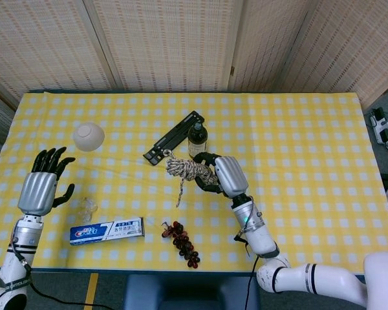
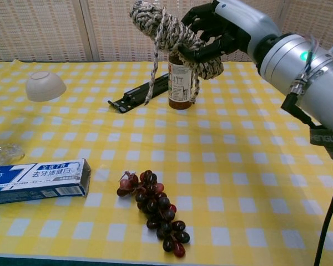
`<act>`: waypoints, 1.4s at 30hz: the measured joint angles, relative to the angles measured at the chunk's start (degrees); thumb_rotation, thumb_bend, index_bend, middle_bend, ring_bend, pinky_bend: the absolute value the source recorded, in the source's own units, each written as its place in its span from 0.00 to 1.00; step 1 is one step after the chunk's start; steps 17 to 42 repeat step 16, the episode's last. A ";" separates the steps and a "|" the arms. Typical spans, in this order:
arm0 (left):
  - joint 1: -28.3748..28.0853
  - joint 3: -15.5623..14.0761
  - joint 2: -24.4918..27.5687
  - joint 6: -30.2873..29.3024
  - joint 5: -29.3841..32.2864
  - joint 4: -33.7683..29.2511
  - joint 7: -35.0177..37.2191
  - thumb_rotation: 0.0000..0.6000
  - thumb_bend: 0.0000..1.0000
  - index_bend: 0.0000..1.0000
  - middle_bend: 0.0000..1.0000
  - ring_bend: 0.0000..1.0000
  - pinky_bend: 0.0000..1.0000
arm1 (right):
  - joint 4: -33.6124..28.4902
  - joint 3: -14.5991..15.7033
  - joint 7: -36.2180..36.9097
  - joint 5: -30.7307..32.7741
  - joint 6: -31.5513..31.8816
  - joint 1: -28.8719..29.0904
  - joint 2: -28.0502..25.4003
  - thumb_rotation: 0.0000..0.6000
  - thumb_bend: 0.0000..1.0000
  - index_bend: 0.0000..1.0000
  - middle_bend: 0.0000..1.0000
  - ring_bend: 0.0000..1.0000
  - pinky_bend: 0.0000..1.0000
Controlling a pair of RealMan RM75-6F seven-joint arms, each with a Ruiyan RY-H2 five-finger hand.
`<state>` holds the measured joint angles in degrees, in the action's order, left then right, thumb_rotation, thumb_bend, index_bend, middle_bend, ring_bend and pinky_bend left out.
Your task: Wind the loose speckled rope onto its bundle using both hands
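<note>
My right hand [image 1: 224,175] [image 2: 228,26] grips the speckled rope bundle [image 1: 189,169] [image 2: 173,34] and holds it up above the table, just in front of the brown bottle. A short loose tail [image 1: 180,190] [image 2: 151,77] hangs free from the bundle's left end. My left hand [image 1: 43,185] is far off at the table's left edge, fingers spread, holding nothing and well apart from the rope. The chest view does not show it clearly.
A brown bottle [image 1: 196,138] [image 2: 180,83] stands behind the bundle beside a black bar [image 1: 174,137] [image 2: 137,95]. A white bowl [image 1: 89,136] [image 2: 45,86] sits back left. A toothpaste box [image 1: 107,230] [image 2: 36,176], a clear plastic piece [image 1: 85,208] and grapes [image 1: 183,243] [image 2: 154,211] lie near the front.
</note>
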<state>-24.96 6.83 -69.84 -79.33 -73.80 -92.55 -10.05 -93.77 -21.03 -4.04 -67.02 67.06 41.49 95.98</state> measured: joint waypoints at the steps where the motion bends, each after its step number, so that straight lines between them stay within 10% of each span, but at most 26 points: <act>1: 1.12 -0.57 0.17 -1.06 -0.63 0.79 0.65 1.00 0.42 0.27 0.09 0.02 0.00 | -0.21 0.11 -0.01 -0.06 -0.06 -0.12 -0.33 1.00 0.74 0.92 0.78 0.81 0.70; 16: 14.02 -7.30 1.05 -11.85 -7.97 4.68 7.40 1.00 0.42 0.28 0.09 0.02 0.00 | -2.48 1.51 0.28 -0.80 -0.07 -1.62 -3.27 1.00 0.74 0.92 0.78 0.82 0.70; 42: 14.02 -7.30 1.05 -11.85 -7.97 4.68 7.40 1.00 0.42 0.28 0.09 0.02 0.00 | -2.48 1.51 0.28 -0.80 -0.07 -1.62 -3.27 1.00 0.74 0.92 0.78 0.82 0.70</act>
